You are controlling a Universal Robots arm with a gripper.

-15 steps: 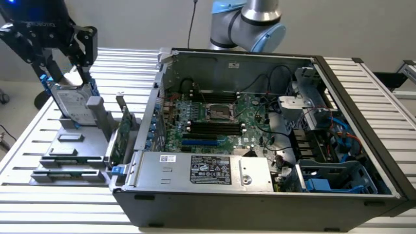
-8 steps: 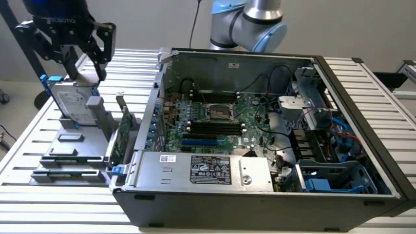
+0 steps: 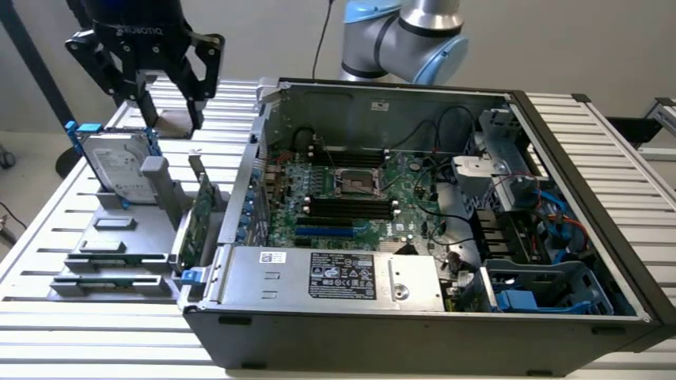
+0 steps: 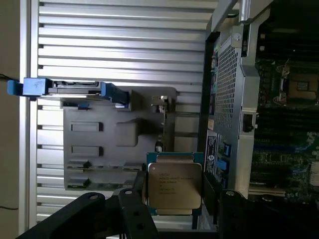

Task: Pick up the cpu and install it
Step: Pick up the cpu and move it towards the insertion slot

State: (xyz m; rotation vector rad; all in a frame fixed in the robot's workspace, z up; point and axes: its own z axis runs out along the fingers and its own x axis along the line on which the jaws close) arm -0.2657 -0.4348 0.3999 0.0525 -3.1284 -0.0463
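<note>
Wrist view: the black claw [image 4: 175,195] clasps the flat, square cpu [image 4: 174,183], its matte silver lid green-edged.

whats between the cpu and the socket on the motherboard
The computer case's metal wall stands between the cpu and the socket, seen in the wrist view.

A robotics lab bench. An open PC case [image 3: 423,222] with its motherboard [image 3: 359,198] bared lies on a slatted aluminium table [image 3: 317,348]. At the case's nine o'clock in the exterior view, a grey fixture [image 3: 116,237] racks loose parts, including a hard drive [image 3: 114,166]. At twelve o'clock a robot arm [image 3: 407,32] stands before a plain wall [image 3: 591,39]. Its gripper [image 3: 171,119] clasps a cpu [image 4: 174,185].
</note>
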